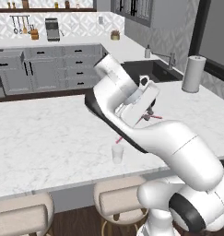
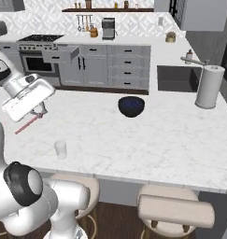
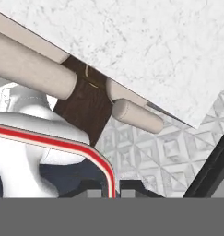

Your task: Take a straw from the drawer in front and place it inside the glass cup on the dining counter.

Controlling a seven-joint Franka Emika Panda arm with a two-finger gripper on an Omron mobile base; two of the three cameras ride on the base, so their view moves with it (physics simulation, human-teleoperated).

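The cup [image 2: 60, 149] is standing on the dining counter [image 2: 147, 140] near its front edge, with the stools [image 2: 175, 210] sitting below that edge. The straw [image 2: 28, 124] is hanging tilted above the counter, up and left of the cup, apart from it. The bowl [image 2: 131, 106] is sitting farther back, the paper roll [image 2: 209, 87] to its right.

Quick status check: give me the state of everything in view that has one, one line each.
gripper: shut on the straw
straw: held, slanted above the dining counter, not in the cup
glass cup: upright, empty
drawer: pulled open
bowl: upright on the counter
paper towel roll: standing upright
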